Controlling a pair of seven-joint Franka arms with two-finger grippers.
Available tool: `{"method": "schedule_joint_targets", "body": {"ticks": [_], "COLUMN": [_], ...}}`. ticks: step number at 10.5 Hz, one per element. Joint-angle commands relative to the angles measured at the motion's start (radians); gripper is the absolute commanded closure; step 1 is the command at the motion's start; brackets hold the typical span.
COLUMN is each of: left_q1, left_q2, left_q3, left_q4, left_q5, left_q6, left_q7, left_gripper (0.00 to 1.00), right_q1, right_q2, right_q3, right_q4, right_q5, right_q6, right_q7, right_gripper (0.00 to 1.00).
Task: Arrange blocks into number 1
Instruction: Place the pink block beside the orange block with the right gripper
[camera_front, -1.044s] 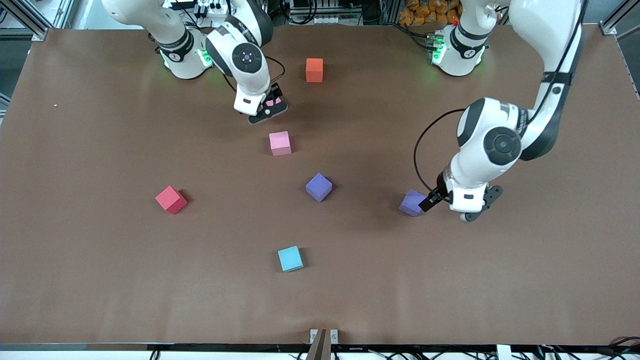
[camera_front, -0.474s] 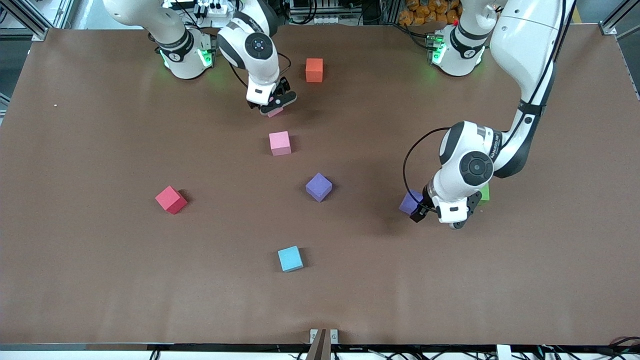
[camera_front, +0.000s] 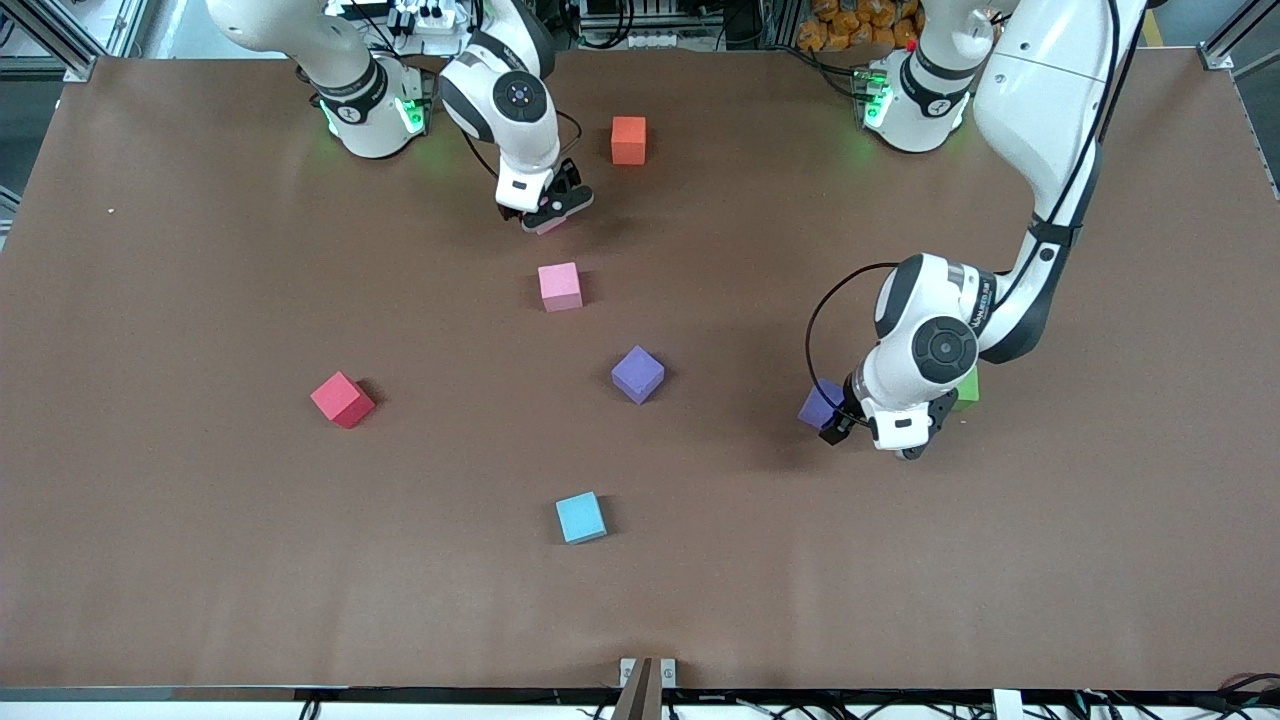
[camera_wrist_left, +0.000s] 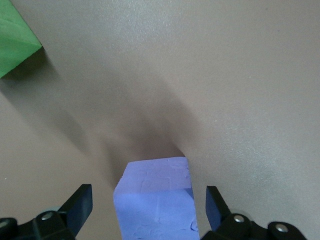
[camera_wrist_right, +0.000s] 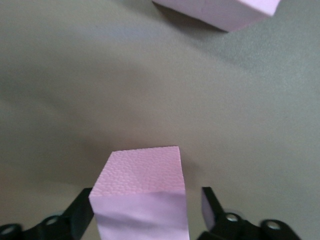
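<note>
Straddling a purple block (camera_wrist_left: 155, 200), the left gripper (camera_wrist_left: 147, 205) stood wide; the right gripper (camera_wrist_right: 145, 210) likewise flanked a pink block (camera_wrist_right: 140, 195); light, squashy foam probably wanted gentle pinches on flat opposite faces.

Three of the stray cubes on my table

Green cube (camera_front: 967, 388) sat just beside my left gripper (camera_front: 836, 424); red cube (camera_front: 342, 399) and light blue cube (camera_front: 581, 517) lay well apart from it.

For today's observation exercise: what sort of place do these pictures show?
Probably a robotics lab: two arms are mounted at a brown table, foam cubes like the orange block are scattered on it, and cabling and equipment line its edge.
</note>
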Motion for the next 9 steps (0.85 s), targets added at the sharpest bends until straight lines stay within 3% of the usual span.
{"method": "schedule_joint_targets", "body": {"ticks": [1, 4, 7, 8, 9], "left_q1": [-0.025, -0.034, -0.038, -0.052, -0.072], "left_q2": [0.026, 0.038, 0.034, 0.029, 0.02], "left_q3": [0.011, 0.011, 0.013, 0.013, 0.021], "left_q4": [0.013, 0.015, 0.019, 0.019, 0.018], "left_q5": [-0.018, -0.018, -0.009, 0.002, 0.011], "left_q6": [0.02, 0.034, 0.034, 0.034, 0.027], "left_q7": [-0.019, -0.019, 0.005, 0.022, 0.068], "left_gripper": [0.0, 0.0, 0.79, 0.95, 1.0], "right_q1": [0.01, 0.011, 0.027, 0.036, 0.06], "right_q2": [-0.017, -0.02, -0.016, -0.008, 0.016], "right_q3": [0.001, 0.017, 0.061, 0.061, 0.061], "right_q4": [-0.015, -0.001, 0.064, 0.091, 0.126], "right_q5": [0.008, 0.011, 0.014, 0.015, 0.014], "right_q6": [0.015, 0.016, 0.021, 0.021, 0.021], "right_q7": [0.047, 0.215, 0.435, 0.463, 0.502], "right_gripper": [0.63, 0.65, 0.6, 0.6, 0.59]}}
